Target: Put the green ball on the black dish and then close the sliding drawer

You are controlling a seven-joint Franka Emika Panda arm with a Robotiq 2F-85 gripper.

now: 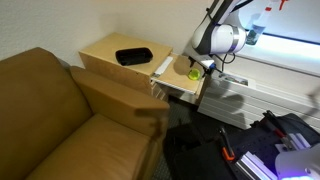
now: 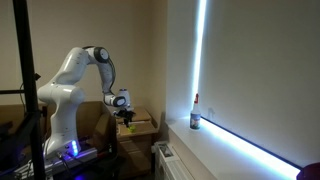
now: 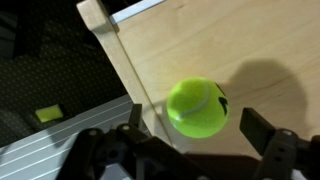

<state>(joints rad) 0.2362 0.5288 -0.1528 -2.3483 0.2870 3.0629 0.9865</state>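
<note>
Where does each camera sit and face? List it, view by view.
Exterior view: above the sofa, looking down at dish, open drawer, ball; shows the gripper.
Exterior view: far back by the base, facing the lit wall; shows whole arm.
Wrist view: over the drawer, looking down on the ball; shows open fingers.
Shared: gripper in both exterior views; ball in wrist and an exterior view.

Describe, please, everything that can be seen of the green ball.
The ball is a small, bright yellow-green sphere, like a tennis ball, with a dark mark on one side. It looks whole. It lies on the pale wooden floor of the open drawer, close to the front panel, and throws a soft shadow on the wood. Only the floor seems to touch it. The open fingers hang above it, apart from it.
</note>
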